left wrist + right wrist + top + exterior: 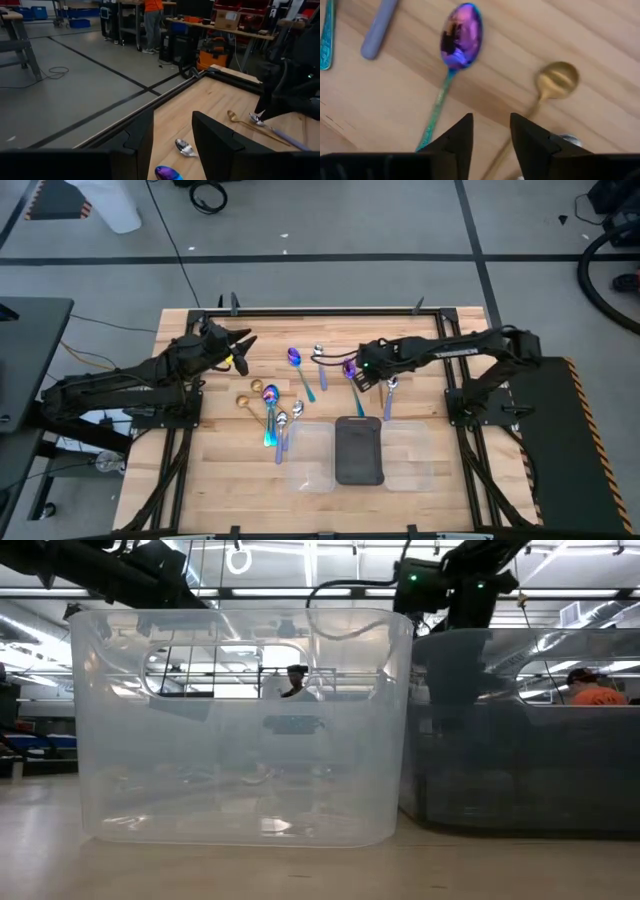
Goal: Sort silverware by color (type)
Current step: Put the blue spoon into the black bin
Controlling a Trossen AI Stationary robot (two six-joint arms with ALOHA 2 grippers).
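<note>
Right wrist view: the released right gripper [491, 131] hovers over the table between an iridescent purple teal-handled spoon [451, 62] and a gold metal spoon [550, 87], both handles running back toward its fingers.

The gold spoon [555, 82] is blurred, its handle only partly hidden behind a finger of the right hand [491, 142].

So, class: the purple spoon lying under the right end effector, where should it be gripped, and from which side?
Grip the purple spoon on its thin teal handle, coming straight down from above. It lies flat on the table; the bowl is broad and rounded. The right end effector is open above it; the gold spoon lies close beside.
</note>
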